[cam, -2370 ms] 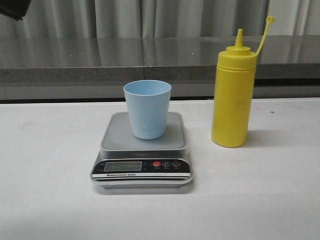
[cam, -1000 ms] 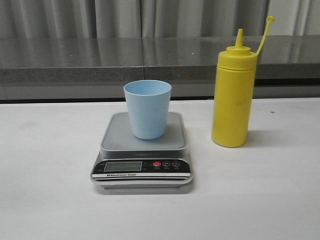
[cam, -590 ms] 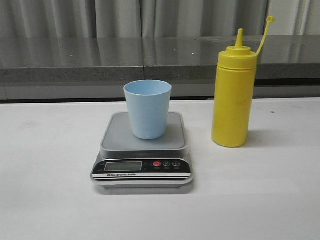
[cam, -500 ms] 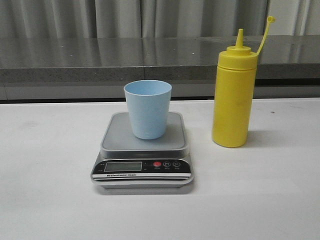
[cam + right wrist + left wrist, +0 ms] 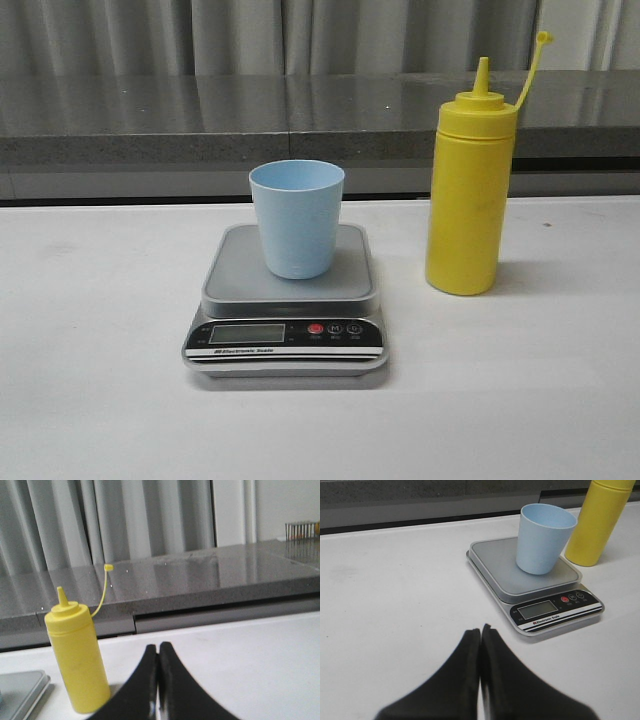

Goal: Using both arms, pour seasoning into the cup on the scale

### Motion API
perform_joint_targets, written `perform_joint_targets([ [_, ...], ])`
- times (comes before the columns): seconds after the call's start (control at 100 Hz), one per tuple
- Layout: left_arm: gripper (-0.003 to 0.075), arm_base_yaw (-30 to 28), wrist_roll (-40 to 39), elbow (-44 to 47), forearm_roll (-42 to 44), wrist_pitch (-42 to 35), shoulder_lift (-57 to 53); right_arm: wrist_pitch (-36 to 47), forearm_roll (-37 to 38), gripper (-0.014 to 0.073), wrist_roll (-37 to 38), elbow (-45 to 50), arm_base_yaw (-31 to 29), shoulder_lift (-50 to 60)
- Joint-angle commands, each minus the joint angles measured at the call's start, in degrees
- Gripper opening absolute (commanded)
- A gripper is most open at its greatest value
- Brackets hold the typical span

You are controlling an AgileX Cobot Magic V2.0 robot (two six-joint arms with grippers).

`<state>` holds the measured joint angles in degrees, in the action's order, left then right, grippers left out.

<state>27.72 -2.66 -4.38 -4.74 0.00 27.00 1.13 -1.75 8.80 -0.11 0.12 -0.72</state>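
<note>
The light blue cup (image 5: 296, 217) stands upright on the silver-grey scale (image 5: 286, 320) in the middle of the white table. The tall yellow seasoning bottle (image 5: 468, 190) stands upright to the right of the scale, its tethered cap hanging open. No arm shows in the front view. My left gripper (image 5: 480, 628) is shut and empty, short of the scale (image 5: 540, 592) and cup (image 5: 541, 538). My right gripper (image 5: 158, 645) is shut and empty, beside the bottle (image 5: 77, 657) and apart from it.
A grey stone ledge (image 5: 200, 120) runs along the back of the table under grey curtains. The white table (image 5: 100, 380) stretches to the left and to the front of the scale.
A dark arm part at the top left corner of the front view about 16 s ago has left the view. The cup, scale and bottle have hardly shifted.
</note>
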Motion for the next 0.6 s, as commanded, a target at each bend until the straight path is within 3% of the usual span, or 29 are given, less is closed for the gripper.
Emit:
perform_joint_targets([
  [0.0,-0.0020,-0.1,-0.6,-1.5,-0.1,-4.7,0.4,1.0,-0.2,-0.0058,-0.2,-4.4,-0.3,-4.5],
  [0.27,-0.0020,-0.1,-0.6,-1.5,-0.1,-4.7,0.4,0.8,4.3,-0.0054,-0.2,-10.8,2.2,-22.7],
  [0.37,-0.0020,-0.1,-0.6,-1.5,-0.1,-4.7,0.4,2.4,4.3,-0.0004,-0.2,-13.0,5.3,-30.5],
  [0.46,-0.0020,-0.1,-0.6,-1.5,-0.1,-4.7,0.4,6.5,4.3,0.0108,-0.2,-14.5,8.7,-37.8],
  [0.59,-0.0020,-0.1,-0.6,-1.5,-0.1,-4.7,0.4,17.9,4.3,0.0377,-0.2,-15.6,13.2,-48.2],
])
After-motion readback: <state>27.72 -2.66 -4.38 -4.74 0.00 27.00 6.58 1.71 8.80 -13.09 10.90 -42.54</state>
